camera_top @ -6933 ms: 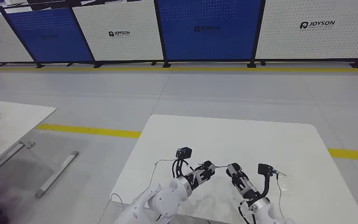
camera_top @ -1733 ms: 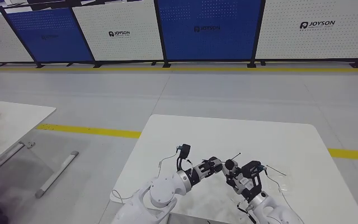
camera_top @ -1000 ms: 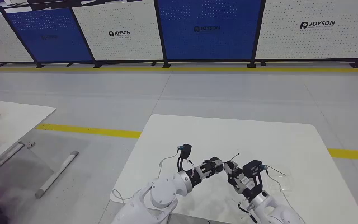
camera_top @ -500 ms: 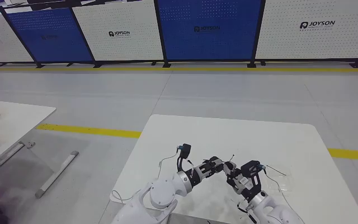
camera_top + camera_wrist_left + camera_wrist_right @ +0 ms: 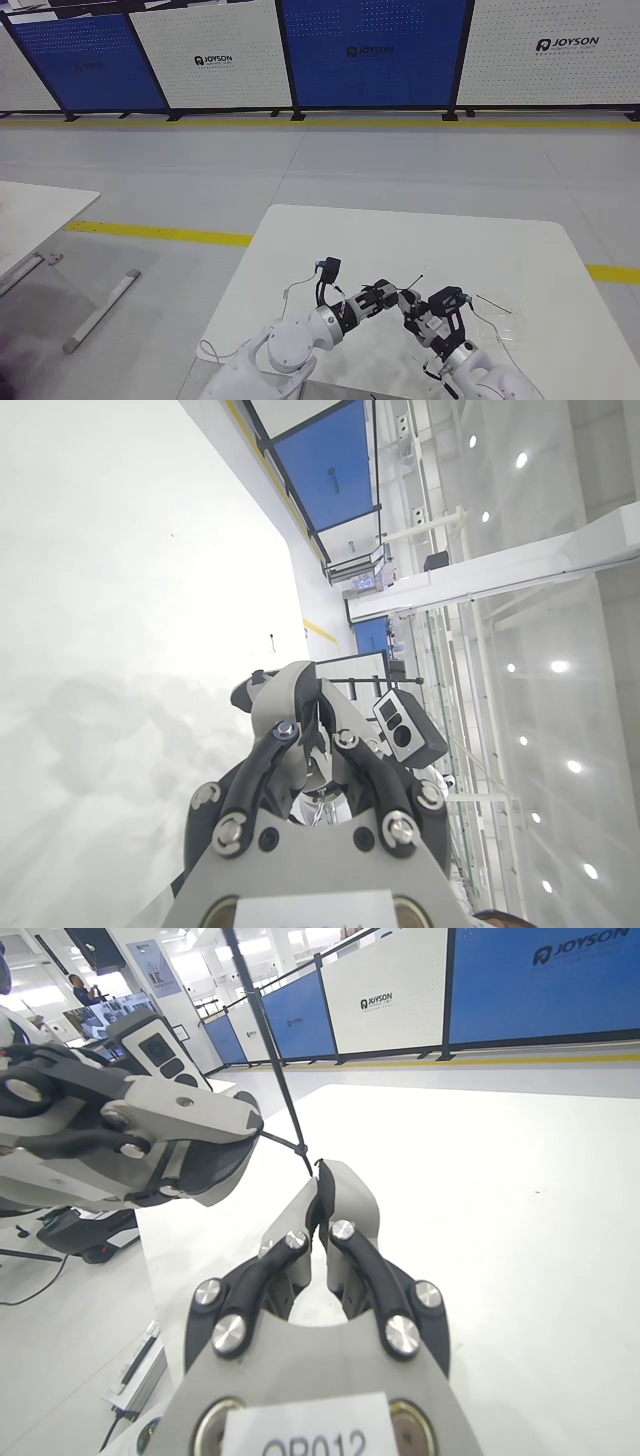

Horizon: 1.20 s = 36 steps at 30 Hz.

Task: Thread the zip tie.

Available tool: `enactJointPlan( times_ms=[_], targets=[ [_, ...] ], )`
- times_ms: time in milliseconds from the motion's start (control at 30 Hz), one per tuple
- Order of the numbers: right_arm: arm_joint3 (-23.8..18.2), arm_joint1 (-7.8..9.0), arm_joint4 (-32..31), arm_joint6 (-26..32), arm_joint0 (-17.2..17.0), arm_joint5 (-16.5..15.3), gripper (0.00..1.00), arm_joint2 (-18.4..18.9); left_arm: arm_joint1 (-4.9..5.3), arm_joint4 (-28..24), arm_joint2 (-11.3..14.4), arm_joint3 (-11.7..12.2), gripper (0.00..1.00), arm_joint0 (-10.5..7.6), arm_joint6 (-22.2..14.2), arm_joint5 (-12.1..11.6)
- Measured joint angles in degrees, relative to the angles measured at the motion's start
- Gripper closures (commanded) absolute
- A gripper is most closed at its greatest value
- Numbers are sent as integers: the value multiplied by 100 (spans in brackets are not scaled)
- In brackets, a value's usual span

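Observation:
A thin black zip tie (image 5: 412, 283) hangs in the air between my two grippers, low over the white table (image 5: 400, 235) near its front edge. In the right wrist view my left gripper (image 5: 256, 1129) is shut on the short end that carries the head (image 5: 301, 1149). From above, the long strap (image 5: 280, 1073) runs down to the head and on to my right gripper (image 5: 319, 1174), which is shut on it close to the head. The two grippers almost touch, left gripper (image 5: 390, 293) beside right gripper (image 5: 408, 302). In the left wrist view the strap (image 5: 370, 680) sticks out past the shut left gripper (image 5: 315, 685).
A thin, clear item (image 5: 497, 326) lies on the table to the right of my right arm. The table's left edge (image 5: 150, 1248) runs well to the left of the grippers. A second white table (image 5: 40, 210) stands far to the left, and fence panels (image 5: 370, 50) close off the back.
Compared with the oldest frame, the right gripper has moved left, close to the left gripper, and the strap's free end now points up. Over the last second almost nothing has shifted.

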Motion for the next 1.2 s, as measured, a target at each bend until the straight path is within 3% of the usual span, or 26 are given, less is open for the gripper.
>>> enactJointPlan(
  times_ms=[467, 700, 833, 867, 1200],
  targets=[
    [-170, 10, -43, -95, -85, 99, 78, 64, 6, 44, 43, 16, 100, 4, -10, 2],
    [-223, 6, -83, -85, -84, 145, 80, 50, 14, 59, 36, -1, 100, 23, -16, -6],
    [-228, 5, -98, -89, -83, 149, 91, 46, 18, 70, 36, 0, 100, 23, -18, -7],
    [-228, 5, -100, -93, -83, 150, 100, 46, 18, 70, 36, 1, 100, 22, -18, -8],
    [-207, 3, -86, -89, -80, 147, 100, 49, 21, 67, 43, 16, 100, 16, -4, -32]
  ],
)
